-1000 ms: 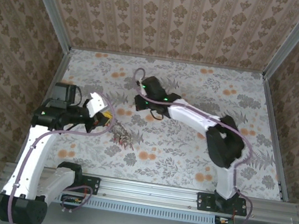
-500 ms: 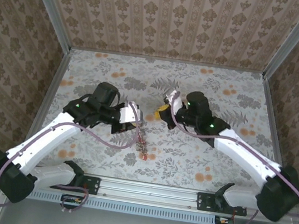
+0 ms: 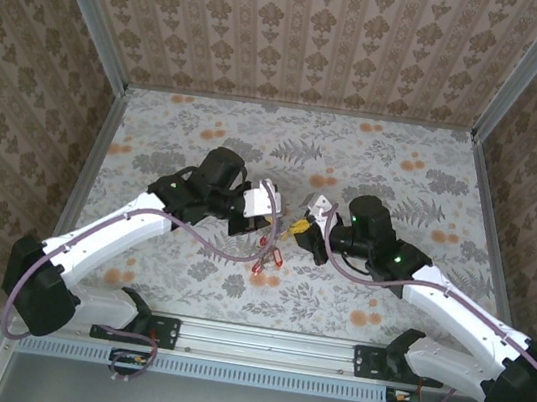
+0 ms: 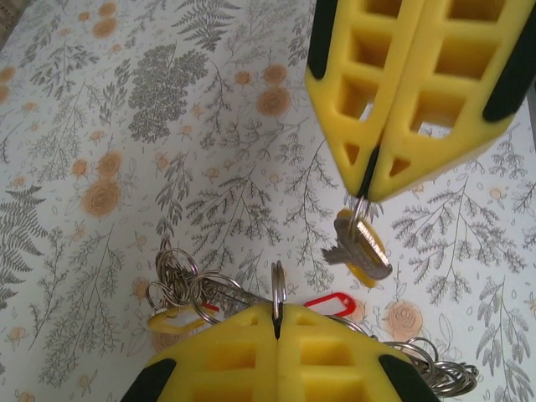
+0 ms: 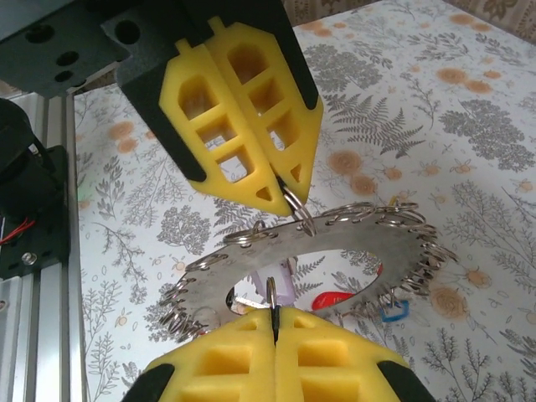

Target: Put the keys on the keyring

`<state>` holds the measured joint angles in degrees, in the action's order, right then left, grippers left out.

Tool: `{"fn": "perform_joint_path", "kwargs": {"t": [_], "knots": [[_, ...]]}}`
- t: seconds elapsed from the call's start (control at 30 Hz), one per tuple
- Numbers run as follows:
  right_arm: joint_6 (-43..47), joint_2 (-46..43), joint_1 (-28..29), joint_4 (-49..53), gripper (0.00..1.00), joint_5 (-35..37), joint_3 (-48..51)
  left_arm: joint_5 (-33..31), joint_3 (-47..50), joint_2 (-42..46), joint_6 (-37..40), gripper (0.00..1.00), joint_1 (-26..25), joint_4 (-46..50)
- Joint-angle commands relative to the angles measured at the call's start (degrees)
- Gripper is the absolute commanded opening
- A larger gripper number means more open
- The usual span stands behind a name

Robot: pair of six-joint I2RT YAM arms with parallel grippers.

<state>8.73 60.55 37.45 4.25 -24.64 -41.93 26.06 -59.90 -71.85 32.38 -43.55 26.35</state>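
Centre frame in the right wrist view: the keyring [image 5: 251, 261], a flat silver metal band with a wide round opening, its rim threaded all the way round with small wire split rings [image 5: 402, 219]. It hangs tilted above the counter [image 3: 406, 161].

The left tool [image 5: 289, 191] comes down from the top of that frame. Its yellow moulded fingers, a lattice of square cut-outs tapering to a point, are clenched on one split ring at the band's upper edge.

In the upper right of the left wrist view, the yellow-headed key [image 4: 362, 249] shows a short silver blade and dangles from a thin wire loop. The loop is pinched between the pressed-together fingers of the right tool [image 4: 368, 191], which has the same yellow lattice shape with black trim.

The key hangs close beside the keyring. Whether the two touch cannot be told.

Other plastic key heads hang from the split rings:
- a red key head [image 4: 331, 303] at the bottom centre of the left wrist view
- a yellow key head [image 4: 172, 320] at the bottom left of the same view
- a blue key head [image 5: 392, 311] at the lower right of the right wrist view

From above, the two tools meet tip to tip at the middle of the frame, with red pieces hanging just below them.

The counter is covered in a matte print of grey ferns and orange blossoms. Damask-patterned wallpaper walls [image 3: 303, 34] enclose it on three sides, and a ribbed aluminium rail [image 3: 277, 349] crosses the bottom of the frame.
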Motion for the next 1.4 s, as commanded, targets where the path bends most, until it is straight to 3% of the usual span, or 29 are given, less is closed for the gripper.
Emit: {"fn": "perform_joint_path", "kwargs": {"t": [0.0, 0.4, 1.37], "knots": [[-1.1, 1.2, 0.4, -2.6, 0.00, 0.1, -0.1, 0.6, -2.0, 0.6, -3.5, 0.00, -1.1, -3.3], [-10.1, 3.7, 0.6, -10.6, 0.00, 1.9, 0.9, -0.8, -1.3, 0.2, -6.6, 0.00, -1.6, -3.2], [-16.5, 6.0, 0.5, -19.4, 0.00, -0.2, 2.2, -2.1, -0.9, -1.8, -9.6, 0.00, -1.8, -3.9]]}}
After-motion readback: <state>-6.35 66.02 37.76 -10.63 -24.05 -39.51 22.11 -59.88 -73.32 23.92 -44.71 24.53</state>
